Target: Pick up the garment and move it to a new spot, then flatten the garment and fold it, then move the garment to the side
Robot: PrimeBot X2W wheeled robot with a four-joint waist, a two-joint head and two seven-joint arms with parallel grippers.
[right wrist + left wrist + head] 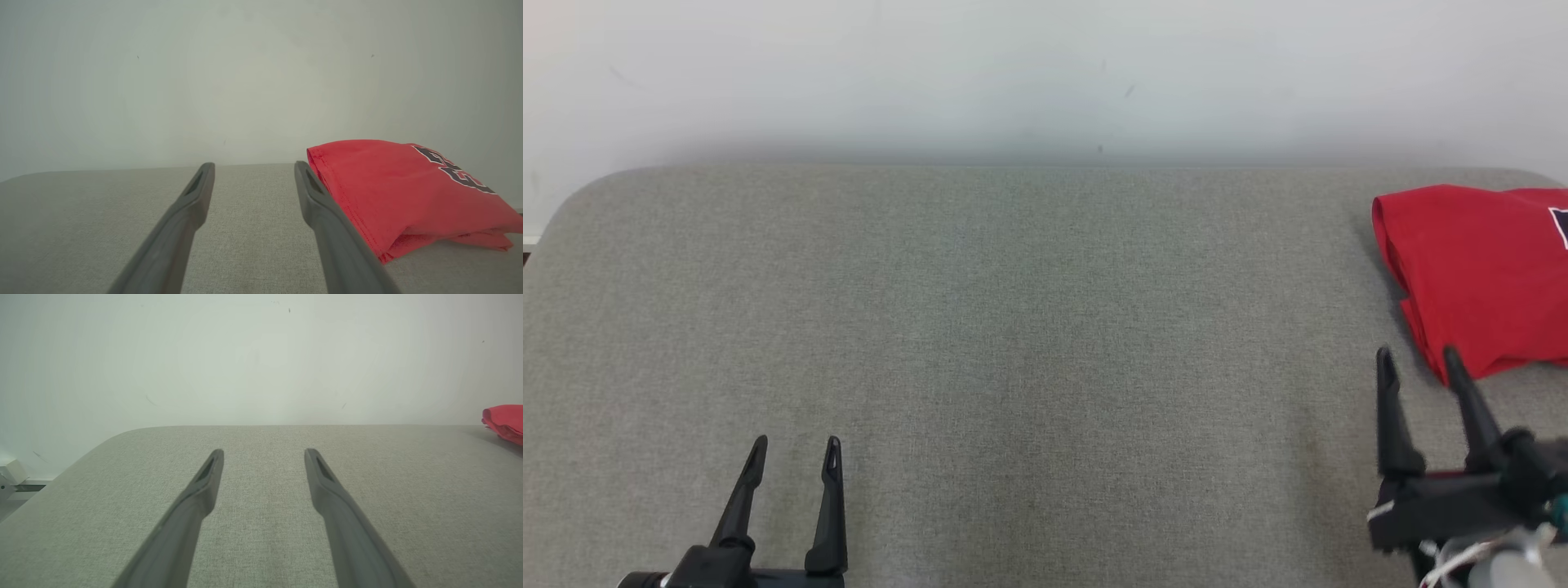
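Neatly folded, the red garment (pixel 1478 278) lies at the far right of the grey padded table (pixel 1045 327), with both grippers empty.
At the near left, the left gripper (pixel 796 445) has its two fingers spread wide, holds nothing and is well apart from the cloth. The right gripper (pixel 1418 356), at the near right, is spread just as wide. Its right fingertip is just beside the garment's near left corner, though contact cannot be told. Dark lettering shows on the garment's top.
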